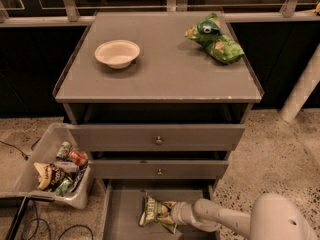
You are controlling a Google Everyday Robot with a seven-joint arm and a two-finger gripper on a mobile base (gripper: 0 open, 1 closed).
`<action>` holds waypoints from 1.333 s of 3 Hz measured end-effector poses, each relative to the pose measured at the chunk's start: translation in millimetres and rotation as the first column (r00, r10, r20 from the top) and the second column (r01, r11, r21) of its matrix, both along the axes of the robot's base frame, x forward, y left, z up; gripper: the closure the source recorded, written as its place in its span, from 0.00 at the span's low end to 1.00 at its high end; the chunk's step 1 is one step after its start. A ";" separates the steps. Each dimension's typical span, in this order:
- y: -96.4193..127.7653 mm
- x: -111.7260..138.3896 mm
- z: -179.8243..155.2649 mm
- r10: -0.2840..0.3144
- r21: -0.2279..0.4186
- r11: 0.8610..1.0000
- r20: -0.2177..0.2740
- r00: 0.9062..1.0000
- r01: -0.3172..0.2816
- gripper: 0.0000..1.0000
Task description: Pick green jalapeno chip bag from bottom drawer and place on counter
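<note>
The green jalapeno chip bag (156,212) lies in the open bottom drawer (123,215), a flat grey tray at the foot of the cabinet. It is pale olive-green with white lettering. My gripper (172,214) reaches in from the lower right and sits at the bag's right end, touching it. The white arm (230,220) runs back to the lower right corner. The counter (160,64) is the flat grey top of the cabinet above.
A white bowl (117,53) stands on the counter's left. A brighter green bag with a dark emblem (215,39) lies at its back right. Two taller knobbed drawers (158,140) are above the bottom one. A bin of snacks (57,169) sits on the floor at left.
</note>
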State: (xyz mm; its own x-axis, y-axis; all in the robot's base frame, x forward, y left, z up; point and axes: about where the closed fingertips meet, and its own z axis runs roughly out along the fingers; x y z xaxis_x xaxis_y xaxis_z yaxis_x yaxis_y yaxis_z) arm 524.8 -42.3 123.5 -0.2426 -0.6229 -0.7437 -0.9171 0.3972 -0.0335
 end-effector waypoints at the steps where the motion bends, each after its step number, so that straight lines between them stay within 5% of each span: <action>1: -2.3 -4.2 22.5 0.022 0.020 1.000 0.013 1.000 -0.022 1.00; 3: -32.5 -19.1 100.6 0.037 0.042 0.998 0.115 0.993 -0.043 1.00; 4: -51.0 -26.3 141.4 0.035 0.001 0.999 0.129 0.991 -0.035 1.00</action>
State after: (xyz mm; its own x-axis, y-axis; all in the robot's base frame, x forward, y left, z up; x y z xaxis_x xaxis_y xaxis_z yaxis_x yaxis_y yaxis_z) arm 498.6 -93.3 264.8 -0.1222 -0.6270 -0.7693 -0.9185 0.3651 -0.1517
